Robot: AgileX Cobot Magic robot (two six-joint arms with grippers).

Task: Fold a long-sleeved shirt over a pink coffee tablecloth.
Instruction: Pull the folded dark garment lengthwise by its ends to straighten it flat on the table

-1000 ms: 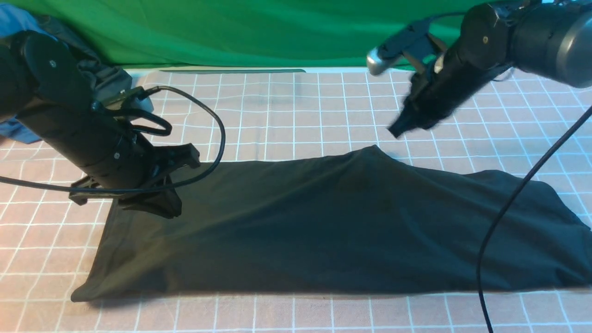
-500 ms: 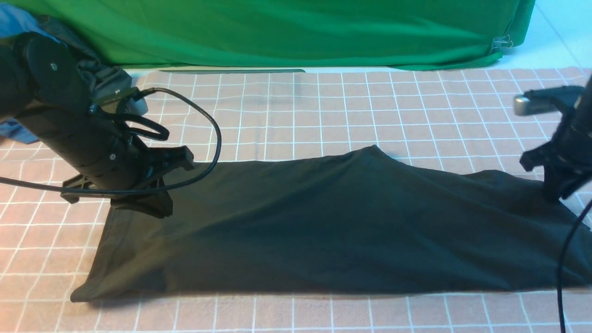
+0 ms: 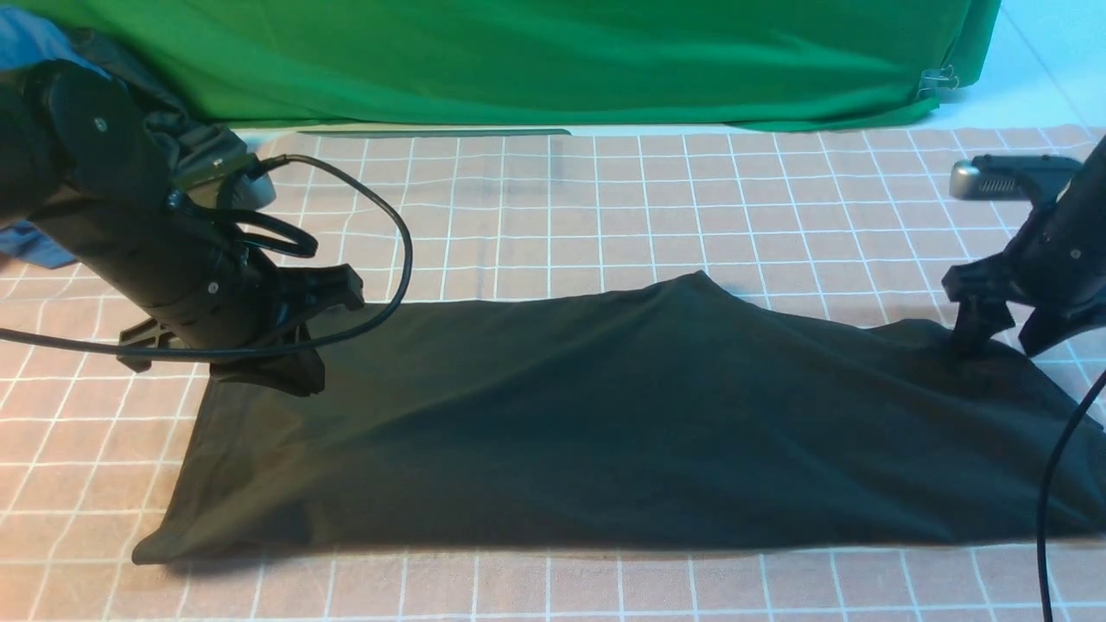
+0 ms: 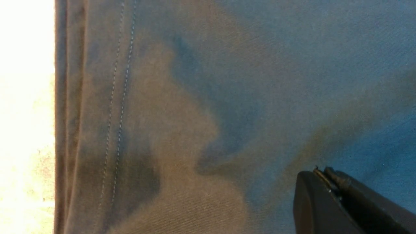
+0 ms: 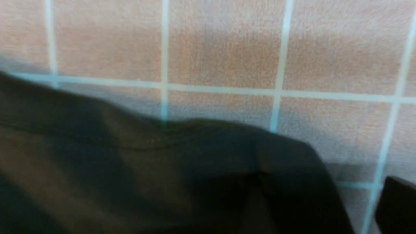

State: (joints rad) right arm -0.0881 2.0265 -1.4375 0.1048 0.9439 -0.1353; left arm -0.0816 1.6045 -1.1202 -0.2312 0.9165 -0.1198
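The long-sleeved shirt [image 3: 605, 415] lies as a long black band across the pink coffee tablecloth [image 3: 553, 199], no logo showing. My left gripper [image 3: 289, 376] rests at the shirt's far left corner, shut. In the left wrist view its closed tips [image 4: 321, 174] sit over the shirt [image 4: 227, 81] near a stitched hem, with no cloth visibly pinched. My right gripper [image 3: 1007, 341] stands open at the shirt's far right corner, one finger on the cloth and one beyond it. In the right wrist view, one fingertip [image 5: 398, 208] shows beside the shirt's edge [image 5: 162, 182] on the tablecloth [image 5: 227, 48].
A plain green cloth [image 3: 518, 60] hangs along the back. A blue garment [image 3: 26, 39] and a dark grey one [image 3: 186, 138] lie behind my left arm. Black cables [image 3: 402, 259] loop off the left arm and hang by the right arm [image 3: 1050, 484].
My right arm has swung from high at the back down to the shirt's far right corner, and its jaws have opened. The left gripper has crept slightly away from me.
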